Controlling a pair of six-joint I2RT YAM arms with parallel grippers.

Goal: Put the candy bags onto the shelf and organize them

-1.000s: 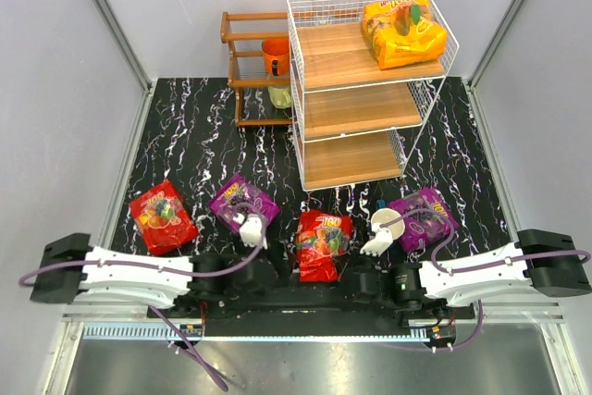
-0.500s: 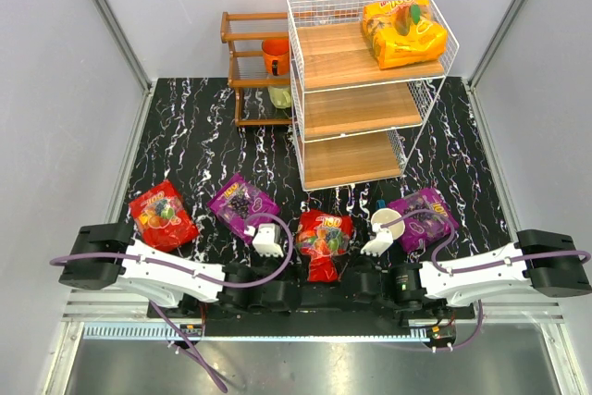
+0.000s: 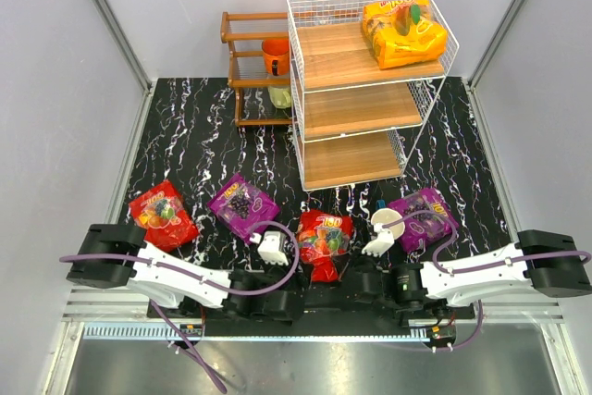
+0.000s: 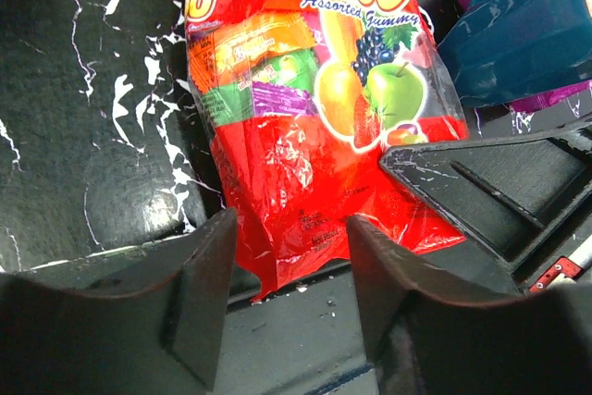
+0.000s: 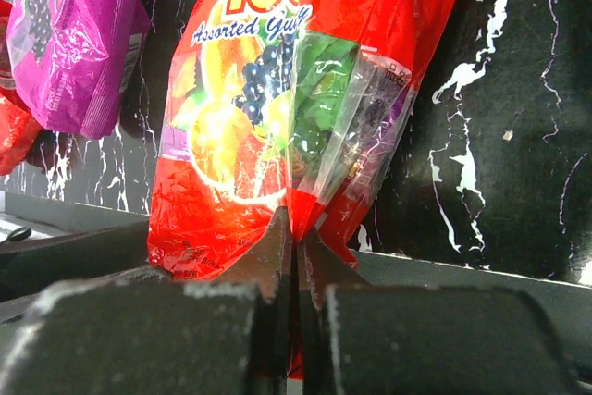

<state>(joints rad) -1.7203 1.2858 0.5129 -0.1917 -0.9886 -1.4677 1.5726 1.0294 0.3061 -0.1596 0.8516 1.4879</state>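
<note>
- Straddling the near end of the middle red candy bag (image 4: 314,136), the left gripper (image 4: 291,228) holds its fingers wide apart, one on each side of the bag's crinkled bottom edge. Whether they touch the plastic cannot be told.
- The left wrist view shows the bag's print: "Assorted Gummy", grapes and a green apple. It also shows the blue outside of the cup (image 4: 532,34) at the upper right.
- The right gripper (image 5: 295,228) has its fingers pressed together with the middle red bag's gathered edge between them. Its wrist view looks up the same red bag from the other side, and the left purple candy bag (image 5: 74,43) lies beyond it.
- The overhead view adds the layout. The middle red bag lies flat on the table (image 3: 185,136) close to the arm bases, with the left gripper at its left edge and the right gripper at its right edge.
- From above, the cup shows its white inside and a bit of its blue handle. It stands just beyond the right gripper, against the right purple candy bag (image 3: 424,215).
- A little farther out on the left, the left purple bag lies flat, and the left red candy bag (image 3: 162,214) lies flat near the table's left edge. The two are apart.
- At the far end stands the shelf (image 3: 361,90), a white wire frame with three wooden boards. The orange-yellow candy bag (image 3: 407,32) lies on the right side of the top board.
- Just left of the shelf, the dark brown rack (image 3: 242,39) holds an orange cup (image 3: 275,55).
</note>
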